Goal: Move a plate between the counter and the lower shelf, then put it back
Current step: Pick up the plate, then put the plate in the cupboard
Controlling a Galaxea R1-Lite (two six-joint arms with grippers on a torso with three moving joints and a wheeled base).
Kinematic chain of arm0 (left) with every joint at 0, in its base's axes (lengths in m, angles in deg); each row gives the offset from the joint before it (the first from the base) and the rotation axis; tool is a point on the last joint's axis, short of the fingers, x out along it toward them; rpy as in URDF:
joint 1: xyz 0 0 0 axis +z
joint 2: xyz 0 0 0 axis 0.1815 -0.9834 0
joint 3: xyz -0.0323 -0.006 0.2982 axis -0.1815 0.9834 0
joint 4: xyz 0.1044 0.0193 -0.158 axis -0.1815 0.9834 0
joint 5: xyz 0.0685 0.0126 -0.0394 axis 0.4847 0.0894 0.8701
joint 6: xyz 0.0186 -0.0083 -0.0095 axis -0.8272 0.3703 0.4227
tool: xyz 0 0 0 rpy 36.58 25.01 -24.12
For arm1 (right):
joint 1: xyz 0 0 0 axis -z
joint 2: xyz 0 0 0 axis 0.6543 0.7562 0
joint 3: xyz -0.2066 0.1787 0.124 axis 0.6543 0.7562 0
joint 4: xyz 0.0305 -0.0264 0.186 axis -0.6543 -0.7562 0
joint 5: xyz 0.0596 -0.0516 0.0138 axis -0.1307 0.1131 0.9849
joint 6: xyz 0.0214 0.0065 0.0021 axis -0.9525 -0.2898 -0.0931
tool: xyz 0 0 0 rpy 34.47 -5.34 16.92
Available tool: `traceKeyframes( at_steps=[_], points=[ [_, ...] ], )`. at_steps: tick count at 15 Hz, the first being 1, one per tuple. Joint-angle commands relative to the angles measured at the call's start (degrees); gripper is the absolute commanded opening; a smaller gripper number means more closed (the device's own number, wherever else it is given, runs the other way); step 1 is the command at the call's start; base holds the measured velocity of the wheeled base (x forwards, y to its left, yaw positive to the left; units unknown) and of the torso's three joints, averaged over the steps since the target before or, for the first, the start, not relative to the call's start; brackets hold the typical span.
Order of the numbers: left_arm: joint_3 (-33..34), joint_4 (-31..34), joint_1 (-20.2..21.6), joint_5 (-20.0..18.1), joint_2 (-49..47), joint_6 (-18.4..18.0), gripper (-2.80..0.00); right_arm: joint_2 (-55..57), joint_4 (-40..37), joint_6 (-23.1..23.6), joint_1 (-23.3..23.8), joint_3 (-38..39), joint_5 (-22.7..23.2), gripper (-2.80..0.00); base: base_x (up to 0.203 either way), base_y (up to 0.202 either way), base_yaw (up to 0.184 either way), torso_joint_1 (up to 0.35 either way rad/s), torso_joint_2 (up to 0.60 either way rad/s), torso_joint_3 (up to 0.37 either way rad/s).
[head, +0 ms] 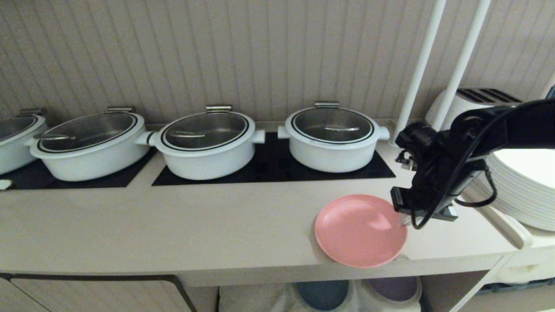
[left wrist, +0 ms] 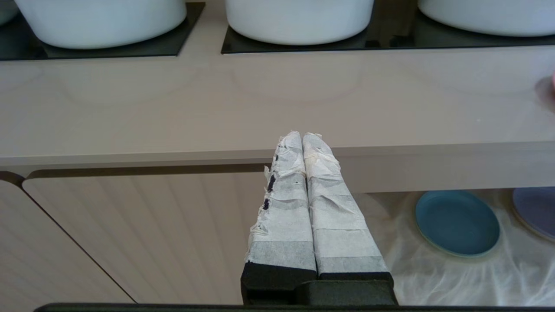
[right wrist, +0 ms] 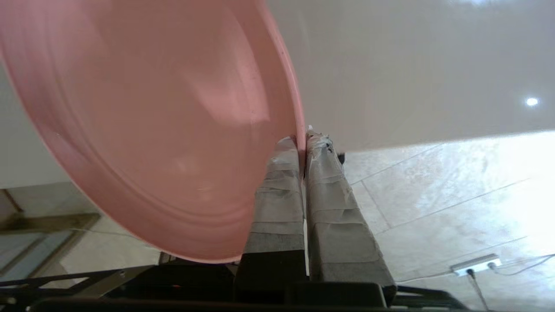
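Note:
The pink plate point(head: 360, 229) is at the front right of the beige counter point(head: 173, 225), its near rim reaching past the counter's front edge. My right gripper point(head: 405, 221) is shut on the plate's right rim. In the right wrist view the rim of the plate point(right wrist: 151, 121) sits pinched between the taped fingertips of that gripper point(right wrist: 303, 139). Whether the plate rests on the counter I cannot tell. Below the counter is the lower shelf point(head: 269, 299), draped in white cloth. My left gripper point(left wrist: 302, 136) is shut and empty, low in front of the counter's edge point(left wrist: 173, 108).
White lidded pots point(head: 204, 145) stand on black hob panels behind. A stack of white plates point(head: 520, 190) and two white poles point(head: 418, 73) are close to my right arm. A blue plate point(left wrist: 457, 223) and a purple plate point(left wrist: 537, 212) lie on the shelf cloth. A ribbed cabinet door point(left wrist: 130, 234) is left of it.

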Motion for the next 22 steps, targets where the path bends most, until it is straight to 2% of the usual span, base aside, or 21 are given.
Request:
traceKeyframes(
  at_steps=[1, 5, 11, 22],
  points=[
    [0.0, -0.01, 0.0, 0.0, 0.02, 0.0, -2.8, -2.74, -0.06, -0.39, 0.03, 2.01, 0.21, -2.8, 0.0, 0.0, 0.0, 0.0, 0.0, 0.0],
    [0.0, -0.01, 0.0, 0.0, 0.02, 0.0, -2.8, -8.75, 3.8, -0.48, 0.8, 10.0, 3.45, -2.8, 0.0, 0.0, 0.0, 0.0, 0.0, 0.0],
    [0.0, -0.01, 0.0, 0.0, 0.02, 0.0, -2.8, -18.62, 10.13, -0.48, 0.92, 24.78, 4.16, -2.8, 0.0, 0.0, 0.0, 0.0, 0.0, 0.0],
    [0.0, -0.01, 0.0, 0.0, 0.02, 0.0, -2.8, -36.3, 11.87, -0.58, 1.26, 45.71, 5.08, -2.8, 0.0, 0.0, 0.0, 0.0, 0.0, 0.0]
  ],
)
